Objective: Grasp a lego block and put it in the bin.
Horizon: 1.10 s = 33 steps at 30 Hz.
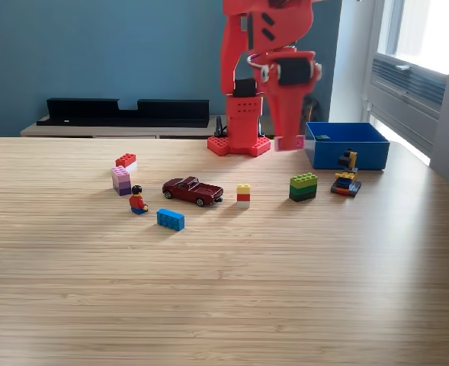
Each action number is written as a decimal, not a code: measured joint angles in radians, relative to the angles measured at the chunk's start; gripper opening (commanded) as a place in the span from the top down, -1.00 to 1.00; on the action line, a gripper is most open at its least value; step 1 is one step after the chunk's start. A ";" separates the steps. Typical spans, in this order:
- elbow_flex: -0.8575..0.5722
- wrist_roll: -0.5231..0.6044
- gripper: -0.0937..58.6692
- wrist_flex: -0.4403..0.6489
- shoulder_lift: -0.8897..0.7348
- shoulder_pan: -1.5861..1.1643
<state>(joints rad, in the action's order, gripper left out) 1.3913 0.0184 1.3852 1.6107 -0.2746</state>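
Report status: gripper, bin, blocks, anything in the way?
Gripper raised beside blue bin, holding a small pink block. Blocks loose on table. Toy car and minifigure among them.

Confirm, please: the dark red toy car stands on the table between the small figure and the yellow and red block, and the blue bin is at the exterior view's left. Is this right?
Not quite. The bin is at the exterior view's right, beside the red arm's base. The rest holds: the toy car stands between the figure and the yellow and red block.

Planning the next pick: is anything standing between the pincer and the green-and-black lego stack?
Nothing visible does. The pincer hangs beside the blue bin, on the exterior view's right, and the green-and-black lego stack sits on bare table nearer the camera. The yellow-and-red block stands off to the side.
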 measured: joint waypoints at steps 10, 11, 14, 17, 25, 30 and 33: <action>0.189 -0.089 1.00 0.052 0.210 -0.414; 0.196 -0.101 1.00 0.064 0.213 -0.448; 0.218 -0.138 1.00 0.095 0.213 -0.558; 0.244 -0.163 1.00 0.110 0.213 -0.675; 0.245 -0.175 1.00 0.118 0.213 -0.982; 0.215 -0.175 1.00 0.169 0.181 -1.080; 0.161 -0.173 1.00 0.195 0.094 -1.104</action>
<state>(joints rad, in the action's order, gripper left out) 1.5524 -0.1549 1.5800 1.7043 -1.3790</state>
